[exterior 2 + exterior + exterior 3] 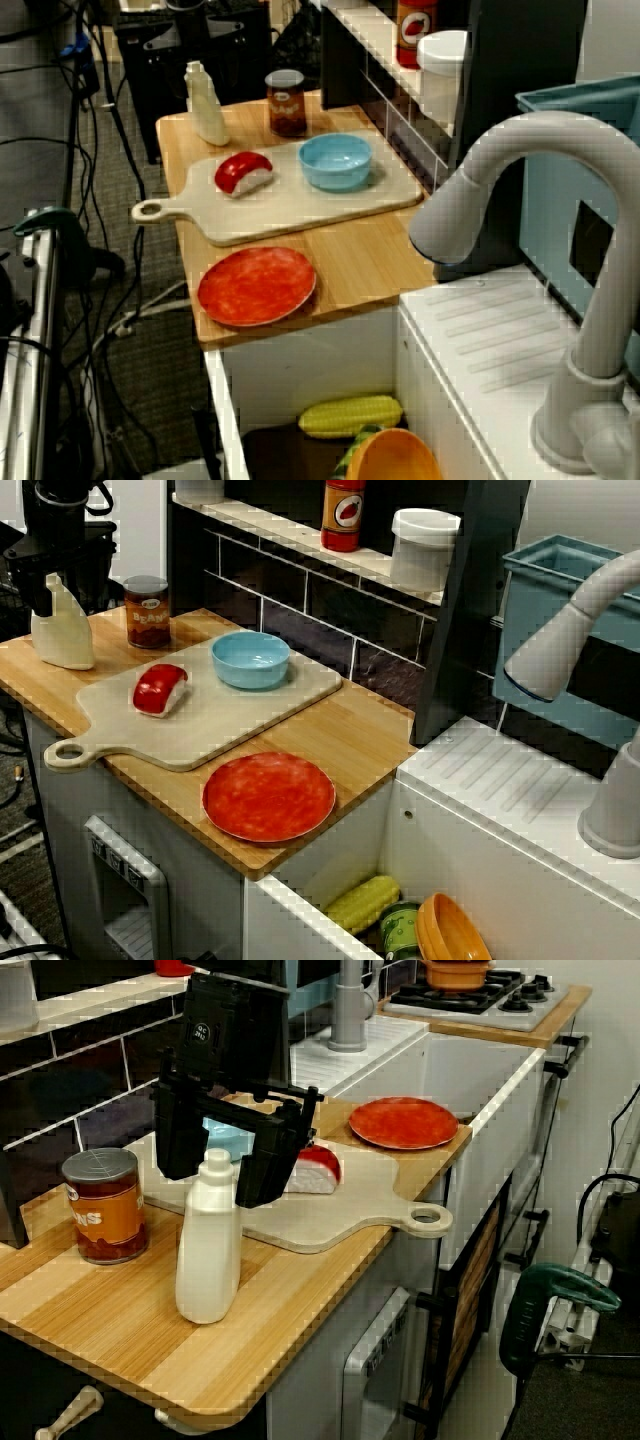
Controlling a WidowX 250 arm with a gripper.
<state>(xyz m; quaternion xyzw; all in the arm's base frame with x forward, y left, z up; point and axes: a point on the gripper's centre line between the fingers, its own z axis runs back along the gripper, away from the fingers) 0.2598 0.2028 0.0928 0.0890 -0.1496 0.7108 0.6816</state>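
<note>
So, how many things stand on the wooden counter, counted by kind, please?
Dishes: 2 (blue bowl, red plate)
Containers: 2 (white bottle, can)
Food pieces: 1 (red and white piece)
Boards: 1 (cutting board)
Total: 6

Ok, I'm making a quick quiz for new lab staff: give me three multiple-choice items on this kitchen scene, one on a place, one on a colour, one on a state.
1. Where does the blue bowl stand? A in the sink; B on the cutting board; C on the shelf.
2. What colour is the plate on the counter? A blue; B yellow; C red.
3. How do the jaws at the white bottle stand? A open; B shut on the can; C shut on the bowl.
Answers: 1 B, it rests on the board. 2 C, it shows red in every view. 3 A, from the counter's end they gape, the bottle's top between them.
</note>
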